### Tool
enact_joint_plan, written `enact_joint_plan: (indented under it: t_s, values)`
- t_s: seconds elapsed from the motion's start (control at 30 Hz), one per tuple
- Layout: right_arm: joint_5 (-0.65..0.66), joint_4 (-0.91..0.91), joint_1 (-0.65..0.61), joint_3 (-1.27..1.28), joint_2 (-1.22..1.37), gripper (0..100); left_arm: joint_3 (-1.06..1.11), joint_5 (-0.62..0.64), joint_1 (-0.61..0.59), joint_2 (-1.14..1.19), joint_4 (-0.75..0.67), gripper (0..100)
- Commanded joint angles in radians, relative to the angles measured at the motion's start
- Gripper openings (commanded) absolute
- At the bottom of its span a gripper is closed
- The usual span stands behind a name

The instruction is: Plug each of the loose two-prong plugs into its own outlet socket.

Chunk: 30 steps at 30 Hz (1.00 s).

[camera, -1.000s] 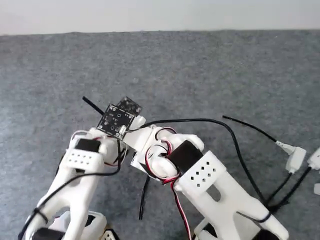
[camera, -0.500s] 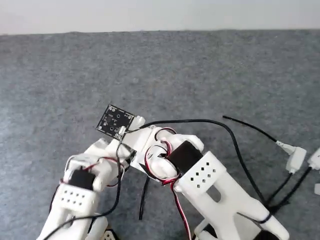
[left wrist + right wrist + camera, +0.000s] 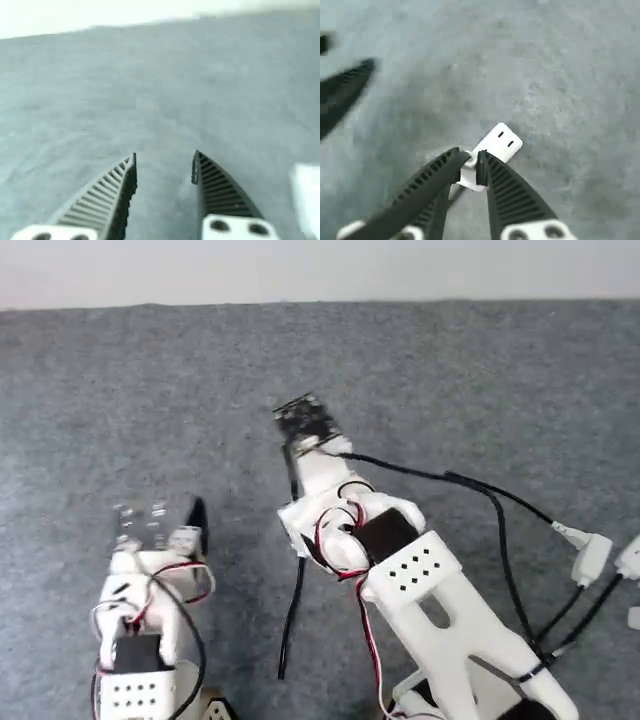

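Note:
My right gripper (image 3: 474, 159) is shut on a small white socket block (image 3: 499, 141) with two slots, held just above the grey carpet. A black cable (image 3: 291, 610) trails back from under that arm in the high view, where the wrist board (image 3: 305, 420) hides the gripper itself. My left gripper (image 3: 165, 156) is open over bare carpet with nothing between its fingers. It sits at the lower left in the high view (image 3: 192, 516). Two white plugs (image 3: 591, 557) on black leads lie at the far right edge.
Grey carpet (image 3: 450, 370) covers the table up to a pale wall at the back. Black leads (image 3: 505, 550) loop along the right arm toward the plugs. A dark finger (image 3: 345, 92) shows farther off in the right wrist view. A blurred white shape (image 3: 306, 200) sits at the left wrist view's edge.
The left arm has pulled back from the middle to the lower left. The right arm has swung its wrist farther out and to the right, away from the left one.

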Motion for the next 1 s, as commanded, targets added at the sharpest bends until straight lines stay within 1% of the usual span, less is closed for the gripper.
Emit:
enact_joint_plan:
  t_s: [0.0,0.1,0.2,0.33,0.43,0.57,0.7,0.97]
  values:
    - [-0.123,-0.127,0.035,0.037,-0.004,0.9,-0.001,0.1,-0.11,-0.129,0.008,17]
    - [-0.167,-0.2,0.056,0.077,-0.004,0.9,-0.005,0.167,-0.164,-0.187,0.043,17]
    - [-0.169,-0.271,0.064,0.123,-0.004,0.9,-0.005,0.189,-0.181,-0.198,0.066,17]
    - [-0.123,-0.338,0.065,0.17,-0.004,0.8,-0.005,0.187,-0.186,-0.195,0.078,17]
    - [-0.118,-0.371,0.07,0.187,-0.002,0.8,-0.005,0.187,-0.186,-0.195,0.078,17]
    - [-0.118,-0.397,0.111,0.192,0.004,0.8,-0.005,0.187,-0.183,-0.195,0.1,17]
    - [-0.118,-0.45,0.153,0.184,0.084,0.9,-0.005,0.187,-0.183,-0.195,0.101,17]
    - [-0.107,-0.467,0.154,0.135,0.182,0.8,-0.005,0.187,-0.184,-0.195,0.101,17]
